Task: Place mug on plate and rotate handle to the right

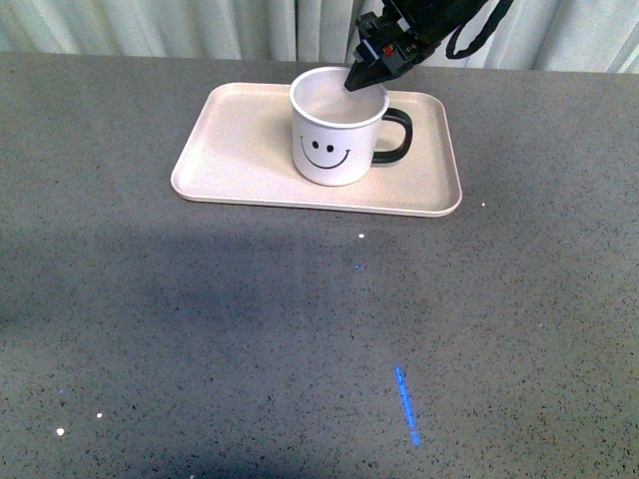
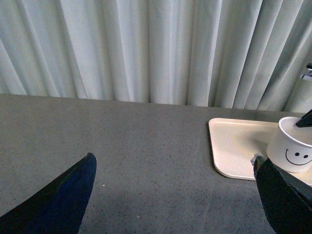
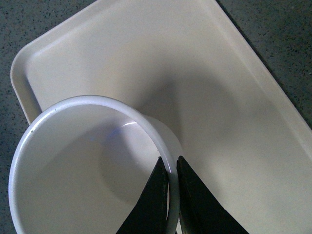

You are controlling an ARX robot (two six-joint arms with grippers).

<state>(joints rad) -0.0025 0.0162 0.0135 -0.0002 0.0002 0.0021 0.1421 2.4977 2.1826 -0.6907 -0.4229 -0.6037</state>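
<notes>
Since the mug already stands on the plate, handle on the mug's right, we judge rotation near done. Right hand pinched narrow on the mug's rim; left hand wide, empty. Next: release, lift clear without tipping.

The place looks like a lab test station: a wide grey speckled worktop backed from side to side by pale pleated curtains.
</notes>
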